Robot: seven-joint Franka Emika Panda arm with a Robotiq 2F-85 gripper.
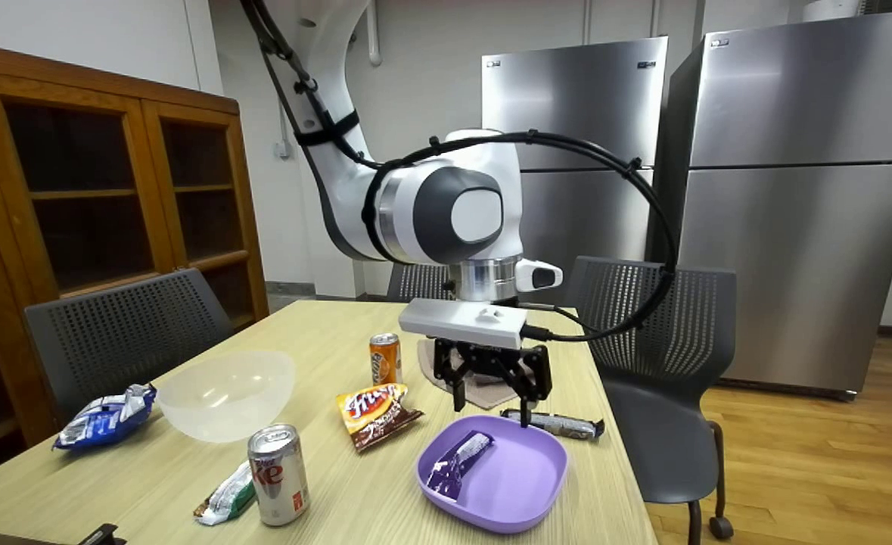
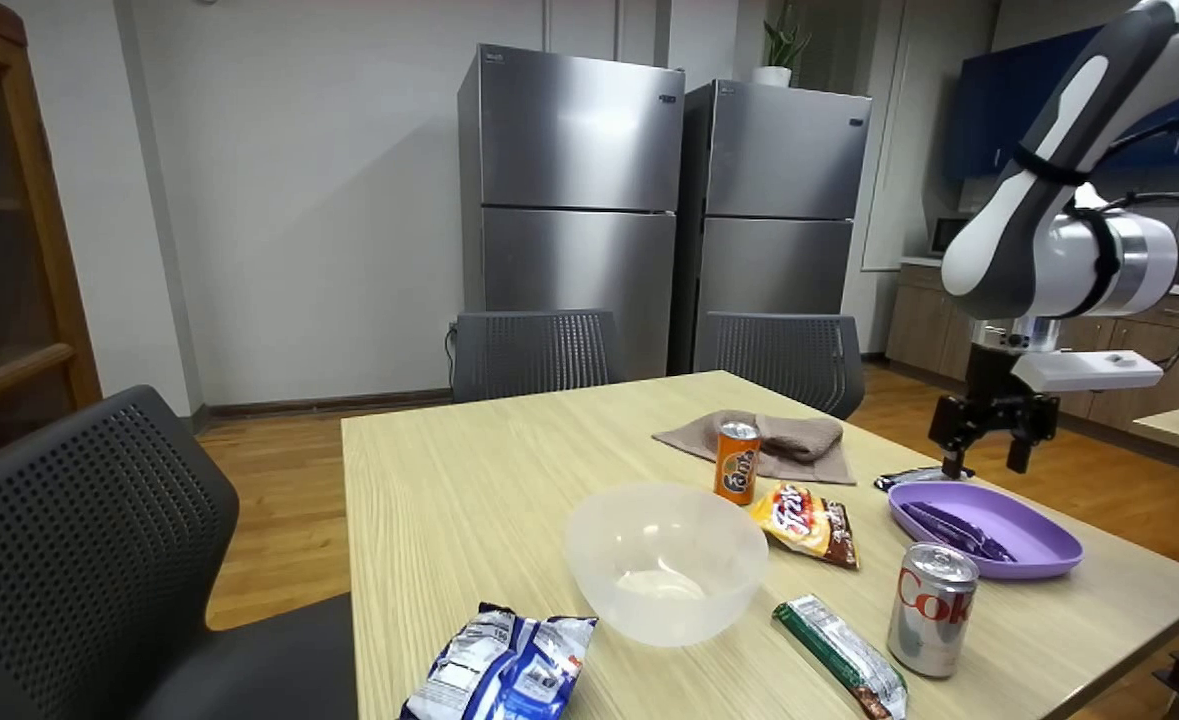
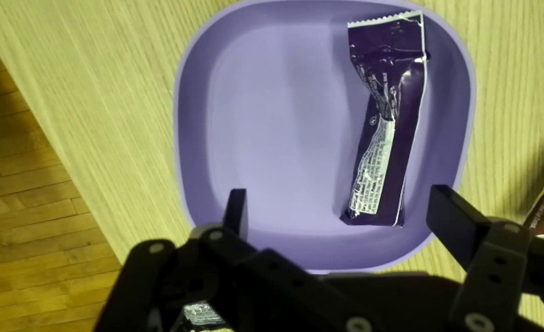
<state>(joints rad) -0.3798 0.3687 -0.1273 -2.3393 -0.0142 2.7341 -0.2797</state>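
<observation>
My gripper (image 1: 492, 405) is open and holds nothing. It points down above the edge of a purple plate (image 1: 517, 488), and it also shows in an exterior view (image 2: 986, 462). In the wrist view the open fingers (image 3: 341, 210) span the near end of the plate (image 3: 272, 129). A dark purple wrapped bar (image 3: 403, 161) lies inside the plate, toward its right side there, apart from the fingers. The bar also shows in both exterior views (image 1: 459, 463) (image 2: 959, 530). A black and silver wrapped bar (image 1: 567, 426) lies on the table beside the plate, partly hidden by the gripper in the wrist view (image 3: 202, 316).
A brown-yellow snack bag (image 1: 374, 412), orange can (image 1: 386, 359) and silver Coke can (image 1: 278, 477) stand or lie near the plate. Farther off are a green-white bar (image 2: 839, 650), frosted bowl (image 2: 664, 570), blue bag (image 2: 509, 660) and brown cloth (image 2: 799, 445). Chairs (image 1: 657, 333) surround the table.
</observation>
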